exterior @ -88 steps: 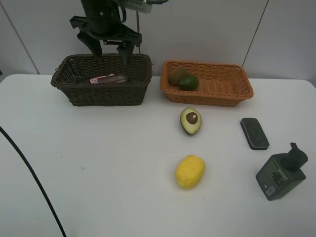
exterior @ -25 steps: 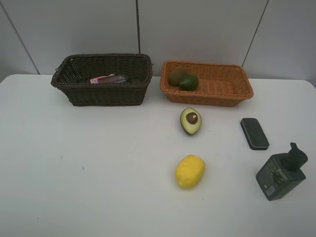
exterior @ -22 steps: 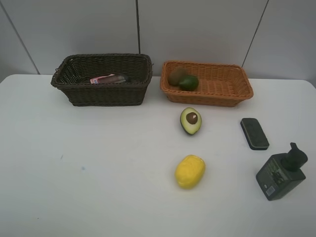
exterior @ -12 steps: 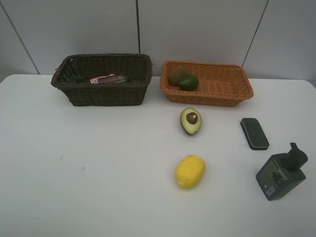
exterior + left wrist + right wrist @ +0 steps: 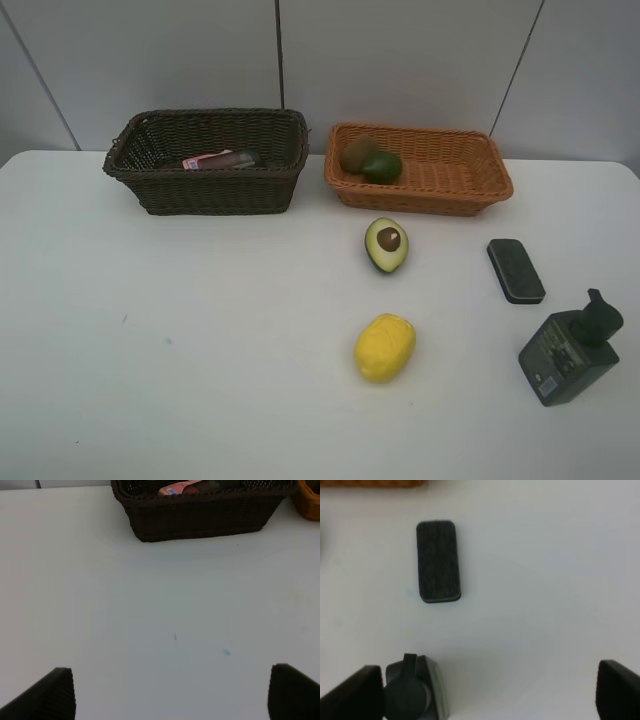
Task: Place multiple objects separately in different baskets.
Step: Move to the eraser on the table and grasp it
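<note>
The dark brown basket (image 5: 150,190) at the back left holds the pink bottle (image 5: 205,160) and a greyish cup (image 5: 246,157). The orange-tan basket (image 5: 450,195) beside it holds the kiwi (image 5: 357,151) and the green round fruit (image 5: 383,167). On the table lie the halved avocado (image 5: 386,244), the lemon (image 5: 384,347), the black flat case (image 5: 515,270) and the dark pump bottle (image 5: 572,349). Neither arm shows in the high view. My left gripper (image 5: 172,692) is open over bare table before the dark basket (image 5: 200,517). My right gripper (image 5: 490,692) is open, the pump bottle (image 5: 412,687) by one finger, the case (image 5: 438,561) beyond.
The white table (image 5: 200,330) has broad bare room on its left and front. A grey panelled wall (image 5: 400,60) stands right behind both baskets. A corner of the orange-tan basket (image 5: 310,497) shows in the left wrist view.
The left arm, which hung over the dark basket 3.5 s ago, has left the high view. Nothing on the table has moved over the last second.
</note>
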`<state>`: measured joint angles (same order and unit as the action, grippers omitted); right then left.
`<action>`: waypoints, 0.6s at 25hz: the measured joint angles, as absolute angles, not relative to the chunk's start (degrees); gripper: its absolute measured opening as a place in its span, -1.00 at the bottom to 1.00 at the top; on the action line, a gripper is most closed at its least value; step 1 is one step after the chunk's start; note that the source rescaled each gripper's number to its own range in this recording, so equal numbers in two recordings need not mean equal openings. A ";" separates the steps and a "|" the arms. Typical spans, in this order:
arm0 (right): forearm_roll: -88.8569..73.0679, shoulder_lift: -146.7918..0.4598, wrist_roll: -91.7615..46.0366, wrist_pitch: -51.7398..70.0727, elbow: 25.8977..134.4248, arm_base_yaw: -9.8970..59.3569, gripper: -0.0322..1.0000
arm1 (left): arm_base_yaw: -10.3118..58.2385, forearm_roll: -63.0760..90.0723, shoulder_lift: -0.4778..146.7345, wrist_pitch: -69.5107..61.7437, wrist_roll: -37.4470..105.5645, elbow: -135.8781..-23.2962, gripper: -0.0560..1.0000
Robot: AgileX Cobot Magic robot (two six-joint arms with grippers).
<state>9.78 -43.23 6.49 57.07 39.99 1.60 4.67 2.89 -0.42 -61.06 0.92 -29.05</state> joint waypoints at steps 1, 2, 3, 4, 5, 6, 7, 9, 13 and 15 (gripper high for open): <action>9.78 -48.34 6.49 56.92 41.31 1.60 1.00 | 4.67 2.89 -0.42 -61.06 0.92 -29.05 0.99; 9.78 -52.39 6.49 56.68 42.44 1.60 1.00 | 4.67 2.89 -0.42 -61.06 0.92 -29.05 0.99; 9.42 -57.11 6.49 56.54 43.61 1.60 1.00 | 4.67 2.89 -0.42 -61.06 0.92 -29.05 0.99; 8.95 -61.44 6.17 56.34 44.52 1.60 1.00 | 4.67 2.89 -0.42 -61.06 0.92 -29.05 0.99; 8.01 -64.72 5.36 56.11 45.17 1.60 1.00 | 4.67 2.89 -0.42 -61.06 0.92 -29.05 0.99; 6.74 -68.24 4.28 55.95 45.60 1.60 1.00 | 4.67 2.89 -0.42 -61.01 0.92 -29.05 0.99; 5.14 -71.47 2.81 55.72 46.00 1.60 1.00 | 4.67 2.89 -0.42 -61.01 0.92 -29.05 0.99; 1.48 -76.60 0.00 55.10 46.86 1.60 1.00 | 4.67 2.89 -0.42 -61.01 0.92 -29.05 0.99; -7.37 -84.79 -5.07 52.82 48.55 1.60 1.00 | 4.67 2.89 -0.42 -61.01 0.92 -29.05 0.99; -11.14 -88.20 -7.01 52.00 49.38 1.60 1.00 | 4.67 2.89 -0.42 -61.01 0.92 -29.05 0.99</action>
